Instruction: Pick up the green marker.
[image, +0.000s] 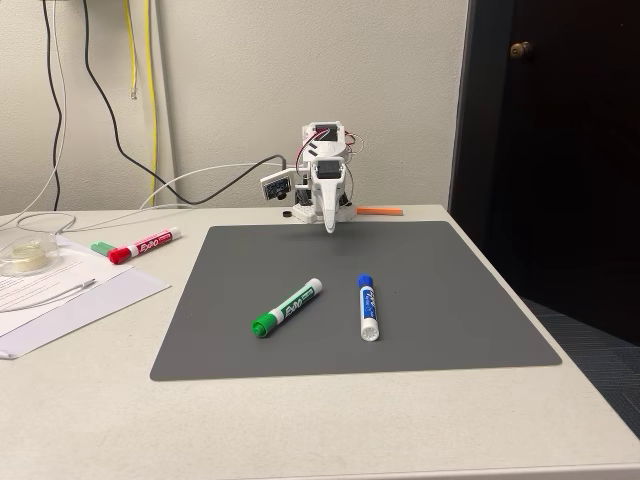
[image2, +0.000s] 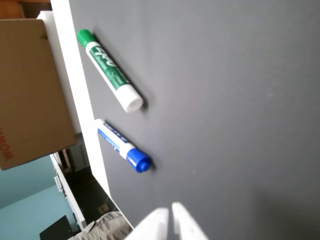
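The green marker (image: 287, 307) lies on the dark grey mat (image: 440, 320), white barrel with its green cap toward the front left in the fixed view. In the wrist view the green marker (image2: 109, 69) sits at the upper left. A blue-capped marker (image: 367, 306) lies to its right in the fixed view, and the same blue-capped marker (image2: 123, 145) shows in the wrist view. My gripper (image: 328, 228) hangs at the mat's far edge, folded near the base, well behind both markers. Its white fingers (image2: 186, 224) sit close together, shut on nothing, around the gripper's tip (image2: 170, 212).
A red-capped marker (image: 144, 244) lies off the mat at the left beside paper sheets (image: 60, 300) and a tape roll (image: 24, 255). Cables (image: 150, 170) hang along the wall. An orange strip (image: 379, 211) lies by the base. A cardboard box (image2: 30, 90) appears past the table edge.
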